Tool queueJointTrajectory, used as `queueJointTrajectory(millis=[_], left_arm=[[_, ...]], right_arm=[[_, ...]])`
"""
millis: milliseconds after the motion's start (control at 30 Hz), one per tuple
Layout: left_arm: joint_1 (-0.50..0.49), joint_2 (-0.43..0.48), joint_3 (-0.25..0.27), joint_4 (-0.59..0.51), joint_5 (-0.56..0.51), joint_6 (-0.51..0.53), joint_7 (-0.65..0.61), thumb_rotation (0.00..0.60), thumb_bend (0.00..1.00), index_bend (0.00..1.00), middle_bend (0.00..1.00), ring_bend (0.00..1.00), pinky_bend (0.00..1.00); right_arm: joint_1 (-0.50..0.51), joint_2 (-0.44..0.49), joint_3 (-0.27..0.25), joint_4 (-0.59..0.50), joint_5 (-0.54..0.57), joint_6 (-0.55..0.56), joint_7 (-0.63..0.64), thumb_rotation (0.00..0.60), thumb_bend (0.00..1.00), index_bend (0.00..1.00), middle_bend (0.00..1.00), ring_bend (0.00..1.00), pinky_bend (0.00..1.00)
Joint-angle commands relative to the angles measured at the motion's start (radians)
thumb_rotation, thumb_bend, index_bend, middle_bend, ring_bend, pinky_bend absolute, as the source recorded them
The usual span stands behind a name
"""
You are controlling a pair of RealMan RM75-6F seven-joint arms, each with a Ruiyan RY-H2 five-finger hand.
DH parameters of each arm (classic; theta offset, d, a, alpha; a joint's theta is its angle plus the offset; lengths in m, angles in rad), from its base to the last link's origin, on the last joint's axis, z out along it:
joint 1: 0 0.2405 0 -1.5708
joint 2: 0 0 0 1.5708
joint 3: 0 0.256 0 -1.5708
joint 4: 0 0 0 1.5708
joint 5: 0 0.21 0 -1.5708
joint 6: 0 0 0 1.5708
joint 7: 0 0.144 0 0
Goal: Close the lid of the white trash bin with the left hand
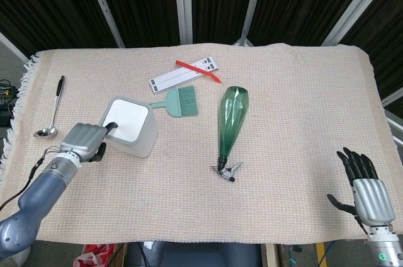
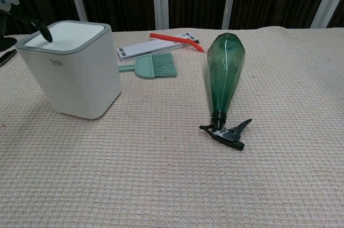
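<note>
— What does the head view show on the desk?

— The white bin stands toward the left side of the desk, its lid lying flat and shut on top. The left robot hand sits just beside the bin on its left, fingers curled in, with one dark fingertip reaching onto the lid's near-left edge. It grips nothing. A spoon lies near the left edge. A small green brush lies just behind and to the right of the bin, and behind it a white strip with a red tool across it. A green spray bottle lies on its side about mid-desk, nozzle toward the front edge. The right robot hand hovers at the front right corner, fingers spread wide, well apart from everything.

— And the chest view?

— The bin stands at the left with its lid closed, level with the grey rim. A dark fingertip of the left robot hand touches the lid's left edge; little more of that hand shows. The brush, the strip and the red tool lie behind, and the bottle lies to the right. The right robot hand is out of this view.
</note>
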Motion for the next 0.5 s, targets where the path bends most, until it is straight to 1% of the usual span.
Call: queueJointTrajectory(millis=[33, 167, 300, 500], left_arm=[[-0.001, -0.014, 0.011, 0.006, 0.006, 0.006, -0.001, 0.600, 0.70, 0.16, 1.00, 0.92, 1.00], [-0.005, -0.028, 0.017, 0.006, 0.018, 0.019, -0.011, 0.600, 0.69, 0.16, 1.00, 0.92, 1.00], [-0.003, -0.014, 0.001, -0.009, 0.047, 0.038, -0.042, 0.600, 0.70, 0.15, 1.00, 0.92, 1.00], [0.018, 0.067, -0.055, -0.048, 0.109, 0.050, -0.134, 0.600, 0.69, 0.14, 1.00, 0.92, 1.00]], right_arm=[[0.000, 0.001, -0.001, 0.001, -0.002, 0.000, 0.001, 0.600, 0.21, 0.00, 0.00, 0.00, 0.00], [0.000, 0.001, -0.001, 0.000, -0.003, 0.001, 0.002, 0.600, 0.21, 0.00, 0.00, 0.00, 0.00], [0.000, 0.001, 0.000, -0.003, -0.002, 0.000, 0.003, 0.600, 0.21, 0.00, 0.00, 0.00, 0.00], [0.001, 0.001, 0.001, -0.006, -0.002, 0.000, 0.000, 0.600, 0.21, 0.00, 0.00, 0.00, 0.00]])
